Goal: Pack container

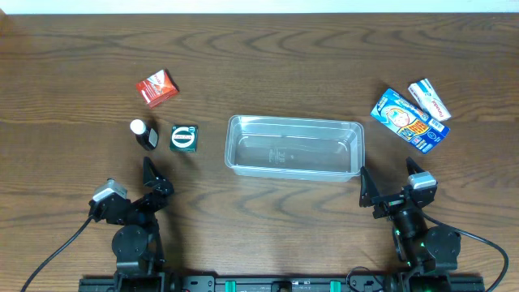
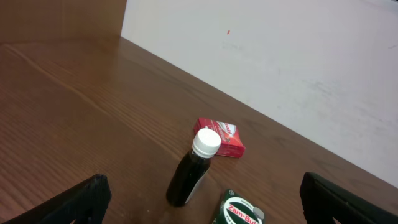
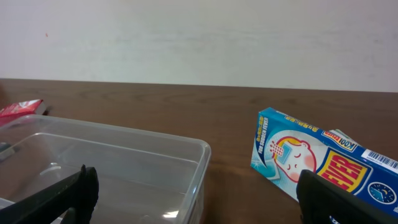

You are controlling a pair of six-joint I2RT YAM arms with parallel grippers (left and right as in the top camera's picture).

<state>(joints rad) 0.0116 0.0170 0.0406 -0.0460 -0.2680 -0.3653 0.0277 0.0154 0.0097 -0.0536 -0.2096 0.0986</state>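
Packing is not yet begun: the container (image 1: 292,120) is found empty at mid-table. The left gripper (image 1: 156,177) and right gripper (image 1: 389,174) are held with jaws spread, nothing gripped. A loose item, such as the bottle (image 1: 145,134), is to be grasped next.

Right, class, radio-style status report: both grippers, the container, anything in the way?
Left gripper open, empty. Right gripper open, empty. Container empty, centred. Nothing blocking: bottle, green box to the container's left, blue box right.
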